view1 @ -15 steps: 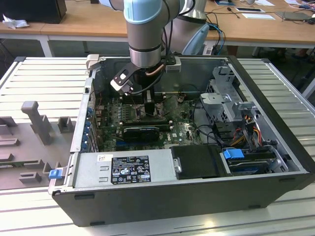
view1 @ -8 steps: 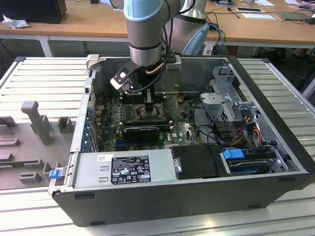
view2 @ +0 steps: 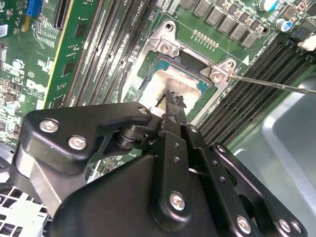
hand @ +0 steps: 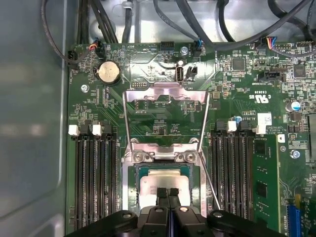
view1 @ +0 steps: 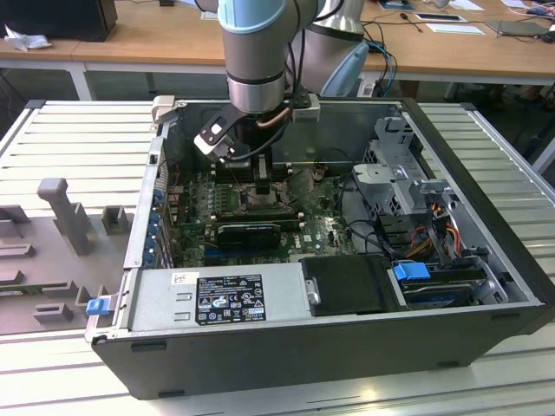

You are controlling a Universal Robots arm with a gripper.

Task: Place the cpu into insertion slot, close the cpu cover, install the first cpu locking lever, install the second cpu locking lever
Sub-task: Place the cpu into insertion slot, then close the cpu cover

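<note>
Gripper (hand: 168,192) pinched shut, empty, tips over cpu (hand: 153,185) in slot (hand: 131,193), cover (hand: 165,94) open, RAM slots (hand: 94,173) flanking.

A black label (view1: 230,299) with white print and small marks lies on top of the silver power supply (view1: 282,295), along the near edge of the computer case (view1: 347,355) in the exterior view. Its lines are too small to read. A small white sticker (view1: 185,279) sits just beside it, toward the exterior view's left, and cannot be read either.

In the first wrist view the green motherboard (hand: 237,84) carries fine white printed lettering and an approval mark (hand: 261,96). A white sticker (hand: 264,119) sits just below that mark, near the memory slots.

In the second wrist view a small white triangle (view2: 245,59) is printed on the board just beside a corner of the insertion slot (view2: 148,66).
</note>
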